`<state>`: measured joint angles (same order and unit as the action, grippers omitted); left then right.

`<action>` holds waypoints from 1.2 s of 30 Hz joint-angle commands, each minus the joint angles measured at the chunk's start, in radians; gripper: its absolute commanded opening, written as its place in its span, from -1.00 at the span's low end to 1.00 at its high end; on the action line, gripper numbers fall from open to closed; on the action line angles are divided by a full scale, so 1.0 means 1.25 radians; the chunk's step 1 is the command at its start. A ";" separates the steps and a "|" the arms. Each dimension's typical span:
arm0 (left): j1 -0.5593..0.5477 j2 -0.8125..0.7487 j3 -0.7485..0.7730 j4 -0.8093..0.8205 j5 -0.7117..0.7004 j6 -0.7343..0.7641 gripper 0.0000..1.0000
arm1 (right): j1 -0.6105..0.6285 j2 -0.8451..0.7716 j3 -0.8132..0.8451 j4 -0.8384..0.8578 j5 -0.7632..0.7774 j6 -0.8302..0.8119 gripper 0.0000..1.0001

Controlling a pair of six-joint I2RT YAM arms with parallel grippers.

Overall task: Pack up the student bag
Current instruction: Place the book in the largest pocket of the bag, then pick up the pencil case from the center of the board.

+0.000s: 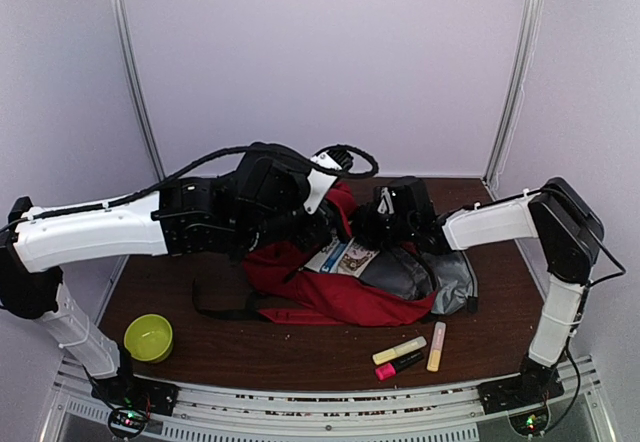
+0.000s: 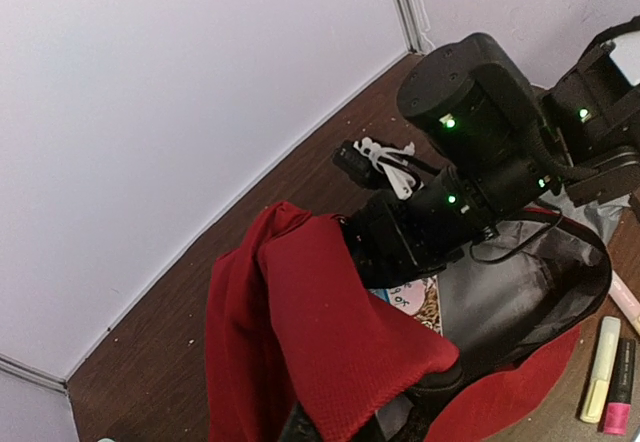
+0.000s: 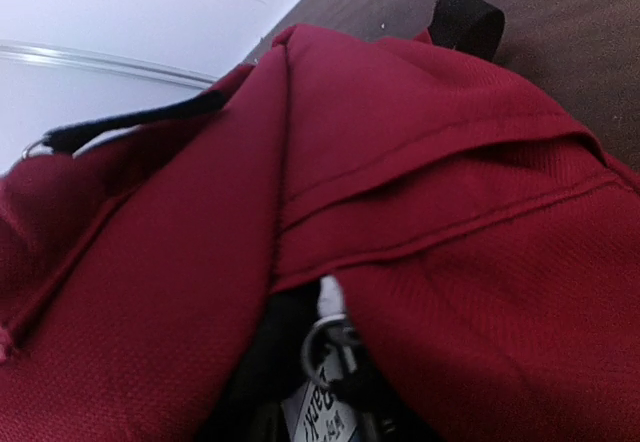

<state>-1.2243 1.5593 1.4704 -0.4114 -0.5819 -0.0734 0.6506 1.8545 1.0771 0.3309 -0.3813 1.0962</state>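
The student bag (image 1: pixel 340 297) lies open on the brown surface (image 1: pixel 250 352); the left hand (image 2: pixel 365 407) pinches its raised red flap, the right hand (image 2: pixel 395 252) reaches inside it, grip impossible to tell. A booklet (image 1: pixel 342 257) lies inside the bag, three highlighters (image 1: pixel 400 350) just in front of it

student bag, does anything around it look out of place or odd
Nothing spilled or damaged. The student bag lies slumped open with a booklet showing, and three highlighters lie loose on the table beside it.
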 commanded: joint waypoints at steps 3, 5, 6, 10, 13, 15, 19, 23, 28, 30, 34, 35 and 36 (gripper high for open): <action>0.020 -0.038 -0.021 0.042 -0.076 -0.022 -1.00 | 0.003 -0.150 0.049 -0.292 0.077 -0.289 -0.01; 0.023 -0.041 -0.027 0.038 -0.085 -0.026 -1.00 | 0.006 -0.220 0.063 -0.399 0.109 -0.402 0.07; 0.025 -0.041 -0.033 0.040 -0.086 -0.026 -1.00 | 0.005 -0.250 0.069 -0.449 0.137 -0.439 0.11; 0.040 -0.043 -0.044 0.042 -0.081 -0.029 -1.00 | -0.017 -0.346 0.084 -0.642 0.286 -0.546 0.26; 0.046 -0.050 -0.049 0.040 -0.082 -0.034 -1.00 | -0.071 -0.410 0.040 -0.710 0.406 -0.551 0.78; 0.048 -0.056 -0.057 0.052 -0.077 -0.033 -1.00 | -0.123 -0.456 -0.024 -0.698 0.446 -0.546 1.00; 0.048 -0.057 -0.060 0.062 -0.063 -0.025 -1.00 | -0.199 -0.466 -0.089 -0.701 0.478 -0.569 1.00; 0.049 -0.053 -0.061 0.060 -0.056 -0.022 -1.00 | -0.230 -0.378 -0.112 -0.695 0.388 -0.571 1.00; 0.048 -0.061 -0.066 0.055 -0.051 -0.030 -1.00 | -0.260 -0.267 -0.124 -0.646 0.198 -0.561 0.83; 0.048 -0.064 -0.068 0.053 -0.052 -0.029 -1.00 | -0.268 -0.262 -0.141 -0.613 0.143 -0.546 0.30; 0.048 -0.075 -0.064 0.045 -0.059 -0.027 -1.00 | -0.302 -0.332 -0.169 -0.572 0.166 -0.521 -0.76; 0.048 -0.080 -0.065 0.047 -0.057 -0.026 -1.00 | -0.307 -0.360 -0.169 -0.574 0.185 -0.524 -0.97; 0.049 -0.085 -0.067 0.050 -0.056 -0.026 -1.00 | -0.312 -0.389 -0.167 -0.579 0.215 -0.527 -1.00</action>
<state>-1.1706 1.5082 1.3888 -0.3973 -0.6472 -0.1009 0.2993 1.4876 0.8806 -0.4290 -0.1574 0.4210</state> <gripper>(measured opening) 0.032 0.102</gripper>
